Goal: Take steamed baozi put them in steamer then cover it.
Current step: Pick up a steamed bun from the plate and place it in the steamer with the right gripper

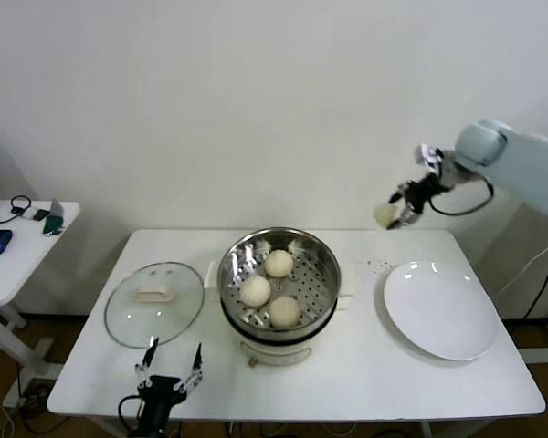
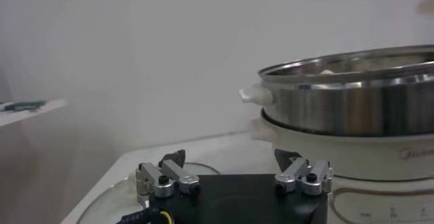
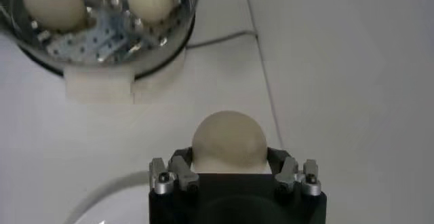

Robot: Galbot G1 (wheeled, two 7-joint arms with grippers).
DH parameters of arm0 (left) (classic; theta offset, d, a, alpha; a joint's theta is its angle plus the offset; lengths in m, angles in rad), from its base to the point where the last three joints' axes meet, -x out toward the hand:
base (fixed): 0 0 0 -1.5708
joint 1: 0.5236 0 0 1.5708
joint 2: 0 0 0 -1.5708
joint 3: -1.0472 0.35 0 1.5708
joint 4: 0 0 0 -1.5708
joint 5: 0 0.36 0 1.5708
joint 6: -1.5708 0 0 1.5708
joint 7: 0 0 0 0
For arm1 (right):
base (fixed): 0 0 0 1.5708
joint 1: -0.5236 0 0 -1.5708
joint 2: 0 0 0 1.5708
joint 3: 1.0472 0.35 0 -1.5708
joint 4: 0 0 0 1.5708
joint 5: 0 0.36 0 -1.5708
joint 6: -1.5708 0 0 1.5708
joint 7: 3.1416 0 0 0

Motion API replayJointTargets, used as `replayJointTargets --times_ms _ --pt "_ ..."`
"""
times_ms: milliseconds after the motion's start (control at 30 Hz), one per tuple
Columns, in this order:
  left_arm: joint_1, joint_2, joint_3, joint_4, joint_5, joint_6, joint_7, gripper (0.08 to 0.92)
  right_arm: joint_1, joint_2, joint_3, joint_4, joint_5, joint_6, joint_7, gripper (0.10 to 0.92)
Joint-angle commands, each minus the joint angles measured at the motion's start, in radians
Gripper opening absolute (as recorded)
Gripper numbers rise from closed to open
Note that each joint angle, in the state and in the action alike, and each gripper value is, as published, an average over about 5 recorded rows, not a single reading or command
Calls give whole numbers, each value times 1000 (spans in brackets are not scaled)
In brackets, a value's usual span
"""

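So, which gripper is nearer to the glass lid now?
Left. The left gripper hovers open beside the lid, at its near edge. The right gripper is raised beyond the steamer, holding a baozi.

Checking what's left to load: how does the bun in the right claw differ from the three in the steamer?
The held bun hangs in the air, behind the white plate; the three buns rest on the steamer tray. The right claw clamps the held bun on two sides; the three sit untouched. All four are round, cream-white and similar in size.
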State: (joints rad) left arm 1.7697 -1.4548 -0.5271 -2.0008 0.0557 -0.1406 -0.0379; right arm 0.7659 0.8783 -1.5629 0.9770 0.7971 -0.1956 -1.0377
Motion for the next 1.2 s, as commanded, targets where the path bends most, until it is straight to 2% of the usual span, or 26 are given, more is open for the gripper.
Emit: replayJointTargets --times_ms 33,233,600,1200 --pt "7 36 14 1 -5 -7 0 823 291 213 -309 157 351 -58 54 712" --pt "13 55 19 -2 -3 -8 0 823 264 331 -338 205 401 -71 83 712" --pt "8 56 12 1 -9 -2 -5 823 125 462 -346 216 358 -81 120 712" --pt "-1 60 8 16 -24 -1 -10 823 48 439 -373 205 223 -77 106 721"
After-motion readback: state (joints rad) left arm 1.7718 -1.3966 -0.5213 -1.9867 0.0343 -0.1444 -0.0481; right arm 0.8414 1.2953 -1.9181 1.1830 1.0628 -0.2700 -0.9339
